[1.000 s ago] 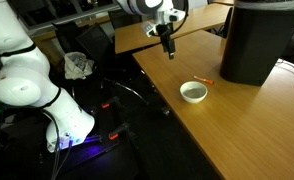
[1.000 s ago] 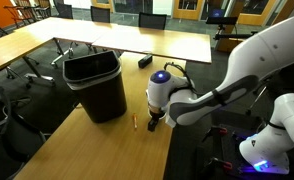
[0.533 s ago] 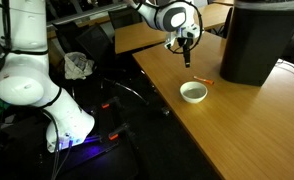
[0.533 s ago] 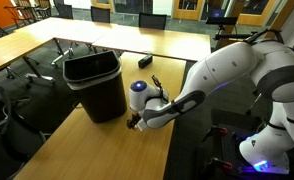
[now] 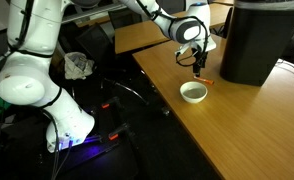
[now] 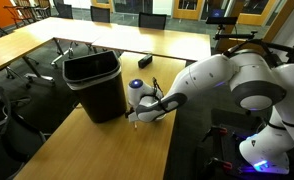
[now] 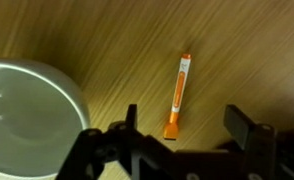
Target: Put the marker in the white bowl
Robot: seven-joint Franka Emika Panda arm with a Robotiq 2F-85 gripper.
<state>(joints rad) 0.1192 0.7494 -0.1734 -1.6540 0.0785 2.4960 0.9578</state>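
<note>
Wooden worktop (image 5: 257, 125), light grain, in both exterior views. Big black bin (image 6: 95, 85) upright on worktop, top open. Behind it: more wooden tables (image 6: 107, 40), and small black box (image 6: 144, 61) on same worktop as bin. Dark chairs (image 6: 22, 105) beside tables. Crumpled pale bag (image 5: 78, 66) off worktop edge, lower down. Cables (image 5: 122, 95) across dark floor; purple glow (image 5: 82, 145) nearby.

You see an orange marker (image 7: 177, 96) with a white band along its barrel. The table (image 7: 257, 50) under it is light brown wood with a fine streaked grain. The bowl (image 7: 27, 110) is plain white, slightly shaded inside. Your gripper (image 7: 182, 122) is black. In an exterior view the bin (image 5: 257, 40) is matt black and the arm (image 5: 27, 85) glossy white, with a violet-blue glow (image 5: 75, 148) at its base.
</note>
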